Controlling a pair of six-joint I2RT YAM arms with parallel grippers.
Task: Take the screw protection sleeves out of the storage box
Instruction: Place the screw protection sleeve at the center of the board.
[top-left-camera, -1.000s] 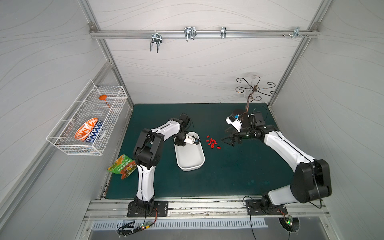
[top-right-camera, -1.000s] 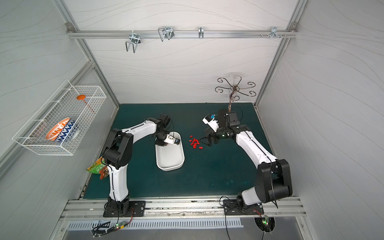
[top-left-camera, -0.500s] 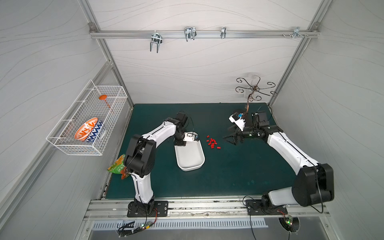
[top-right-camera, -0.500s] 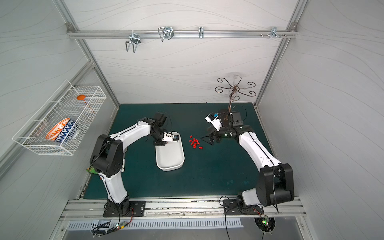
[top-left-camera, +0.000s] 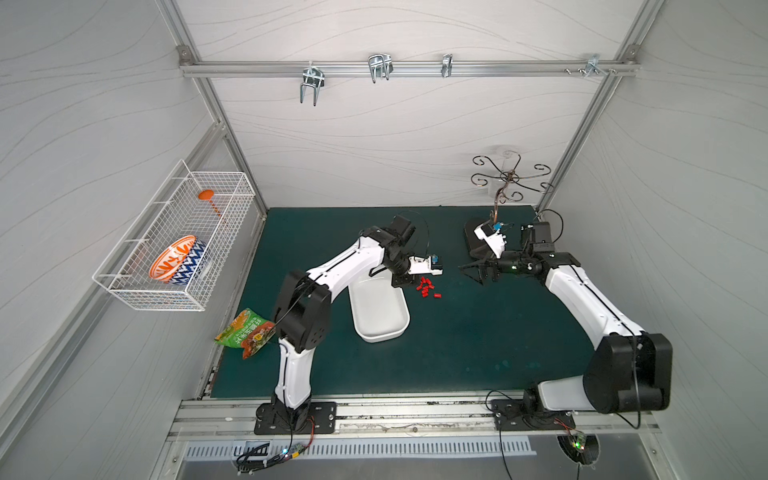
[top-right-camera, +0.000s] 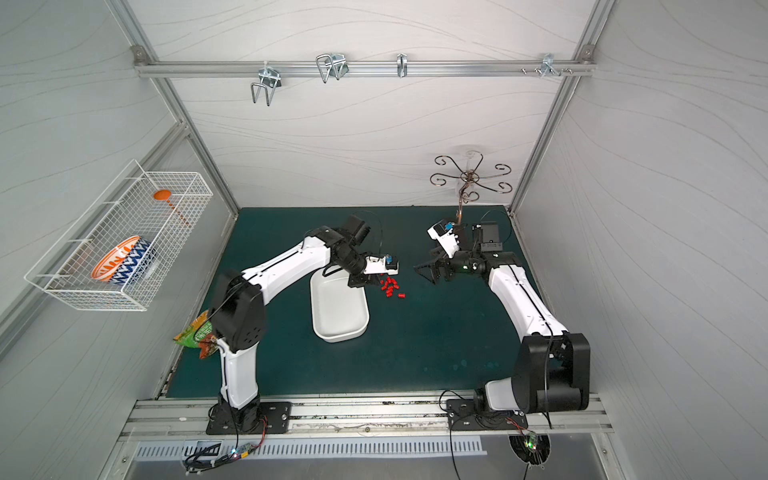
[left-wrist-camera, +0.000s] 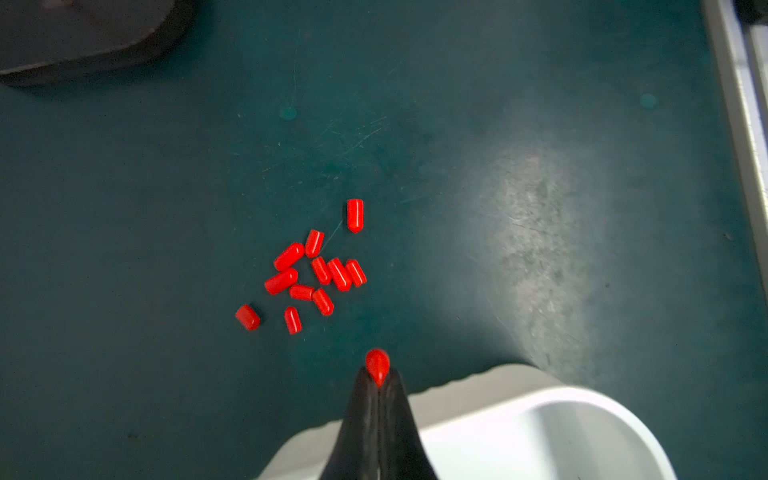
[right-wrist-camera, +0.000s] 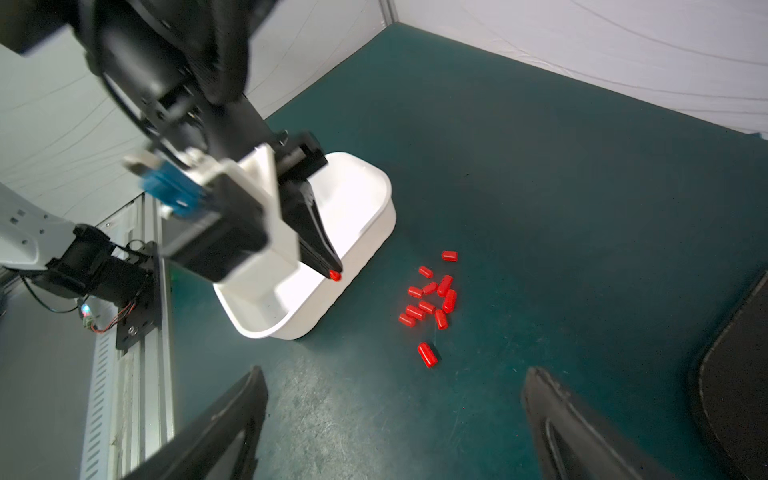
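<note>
Green mat, white box. Left gripper, over the box rim, pinches one red sleeve end-on at its tips; the pile lies just ahead on the mat. Right gripper gapes wide, empty, farther off.

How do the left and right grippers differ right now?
The left gripper is shut, pinching one red sleeve; the right gripper is open and empty. The left gripper sits at the edge of the storage box; the right gripper hovers over bare mat, apart from the box. Both are close to the sleeves lying on the mat.
</note>
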